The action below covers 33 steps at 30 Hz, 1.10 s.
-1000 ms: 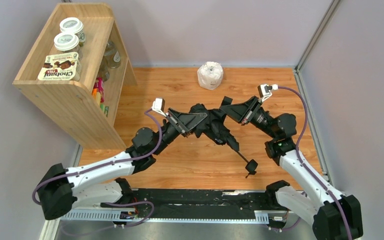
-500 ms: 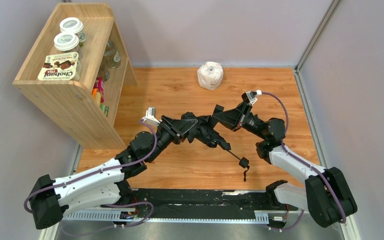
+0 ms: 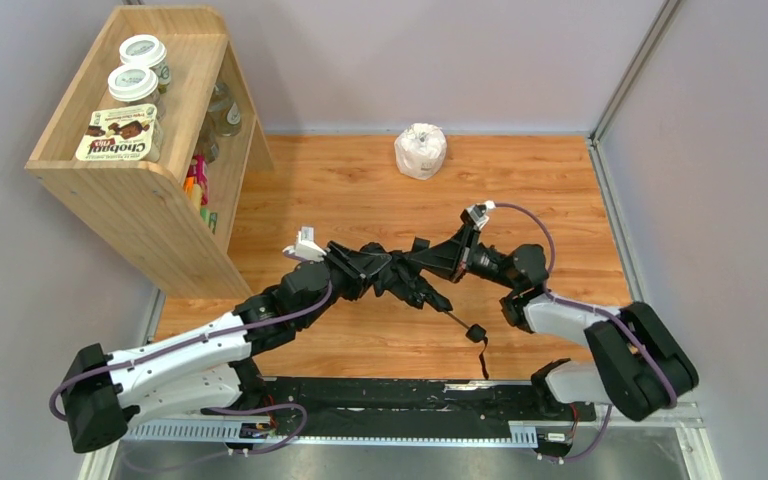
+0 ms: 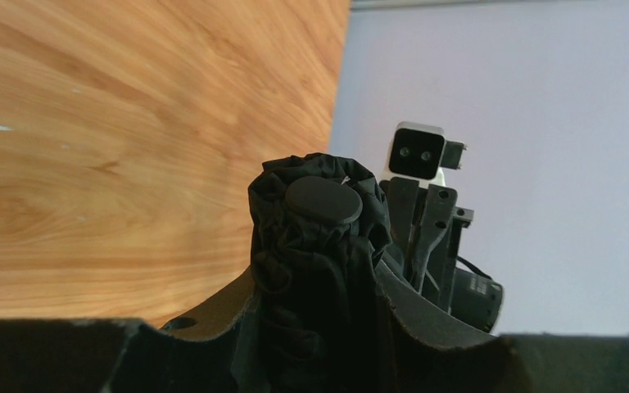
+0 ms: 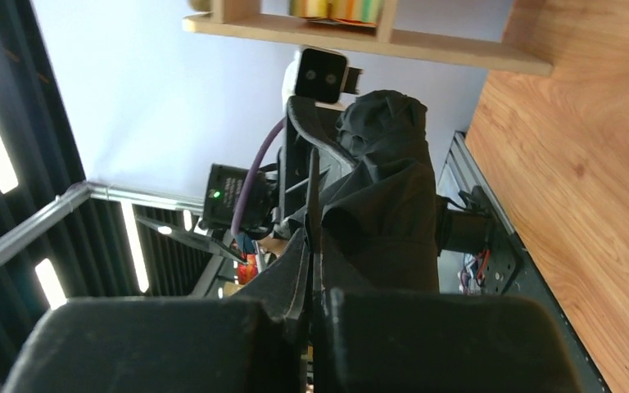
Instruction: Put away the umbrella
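The black folded umbrella [image 3: 405, 280] hangs above the wooden floor between my two arms. Its thin shaft [image 3: 455, 318] slants down to the right, ending in the handle knob [image 3: 475, 333] with the strap [image 3: 484, 360] dangling below. My left gripper [image 3: 380, 272] is shut on the bunched fabric body; in the left wrist view the round cap and the umbrella's fabric [image 4: 315, 237] fill the gap in the left gripper [image 4: 319, 315]. My right gripper [image 3: 426, 262] meets the umbrella from the right. Its fingers are pressed together in the right wrist view, where the right gripper [image 5: 312, 246] pinches an edge of the umbrella's cloth [image 5: 385, 188].
A wooden shelf [image 3: 150, 170] stands at the left, with yogurt cups [image 3: 135, 85] on top and jars and packets inside. A white wrapped roll [image 3: 420, 150] sits by the back wall. Grey walls close in the sides, and a black rail [image 3: 400, 400] runs along the near edge.
Both grippers have come toward the near edge and to the left, carrying the umbrella with them. The right arm has folded lower, and the handle knob has shifted left.
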Tool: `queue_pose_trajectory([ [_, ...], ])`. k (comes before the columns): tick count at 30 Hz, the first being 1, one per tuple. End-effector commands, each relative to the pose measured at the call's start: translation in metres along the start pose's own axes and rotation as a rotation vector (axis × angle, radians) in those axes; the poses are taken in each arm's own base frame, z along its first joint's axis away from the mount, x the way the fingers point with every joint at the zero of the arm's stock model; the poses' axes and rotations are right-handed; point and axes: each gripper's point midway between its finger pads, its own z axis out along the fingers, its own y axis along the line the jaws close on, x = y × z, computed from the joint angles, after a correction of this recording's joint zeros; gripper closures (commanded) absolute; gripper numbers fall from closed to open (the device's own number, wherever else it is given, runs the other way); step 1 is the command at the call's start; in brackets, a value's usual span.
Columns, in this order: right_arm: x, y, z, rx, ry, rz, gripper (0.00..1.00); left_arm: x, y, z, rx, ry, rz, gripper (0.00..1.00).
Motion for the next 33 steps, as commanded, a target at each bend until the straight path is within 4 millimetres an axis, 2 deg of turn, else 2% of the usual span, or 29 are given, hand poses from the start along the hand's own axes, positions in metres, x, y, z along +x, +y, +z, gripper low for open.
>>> queue_pose_trajectory([
  [1,0.013,0.020,0.006,-0.166,0.024,-0.065,1.00,-0.027,0.115,-0.006,-0.412,-0.145,0.120,1.00],
  [3,0.020,0.012,0.010,-0.153,0.043,-0.083,1.00,-0.030,0.121,-0.006,-0.439,-0.163,0.140,1.00],
  [7,0.018,0.000,0.011,-0.088,0.025,-0.135,1.00,-0.042,0.145,-0.015,-0.549,-0.216,0.188,1.00],
  [12,0.013,-0.018,0.012,-0.034,0.006,-0.195,1.00,-0.048,0.168,-0.012,-0.602,-0.238,0.167,1.00],
  [18,0.009,-0.055,0.011,0.021,-0.009,-0.248,1.00,-0.048,0.205,-0.010,-0.672,-0.238,0.158,1.00],
  [19,0.007,-0.066,0.010,0.050,-0.021,-0.238,1.00,-0.047,0.208,-0.008,-0.665,-0.235,0.146,1.00],
  [22,0.008,-0.079,0.009,0.052,-0.025,-0.223,1.00,-0.049,0.219,-0.010,-0.701,-0.243,0.166,1.00],
  [27,0.014,-0.087,0.006,0.067,-0.012,-0.232,1.00,-0.053,0.241,-0.016,-0.773,-0.260,0.208,1.00],
  [30,0.023,-0.086,0.007,0.056,0.012,-0.250,1.00,-0.049,0.255,-0.014,-0.816,-0.251,0.212,1.00],
  [33,0.028,-0.093,0.008,0.080,0.038,-0.269,1.00,-0.045,0.266,-0.014,-0.848,-0.244,0.195,1.00],
])
